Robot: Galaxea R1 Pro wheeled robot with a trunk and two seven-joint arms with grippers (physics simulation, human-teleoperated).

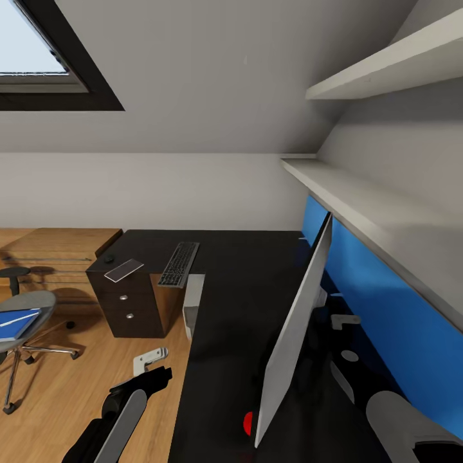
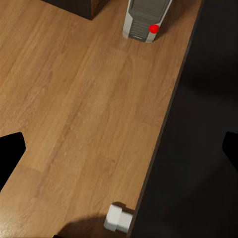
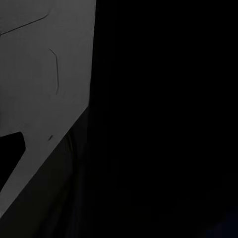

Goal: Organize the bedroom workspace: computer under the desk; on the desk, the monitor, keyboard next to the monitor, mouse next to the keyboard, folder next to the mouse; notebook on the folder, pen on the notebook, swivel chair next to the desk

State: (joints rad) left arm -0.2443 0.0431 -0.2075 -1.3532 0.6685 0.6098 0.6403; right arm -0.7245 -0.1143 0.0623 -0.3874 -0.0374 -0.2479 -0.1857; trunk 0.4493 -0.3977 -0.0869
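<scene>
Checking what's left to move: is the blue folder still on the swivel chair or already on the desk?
On the chair: the folder lies flat on the swivel chair seat, left of the desk.

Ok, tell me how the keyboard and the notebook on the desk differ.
The keyboard is long with dark grey keys; the notebook is plain, pale and much shorter. The keyboard lies near the inner edge of the desk, one end just past it, above the computer; the notebook sits further left, over the drawers, beside the mouse. Both lie flat on the black top, angled differently.
</scene>
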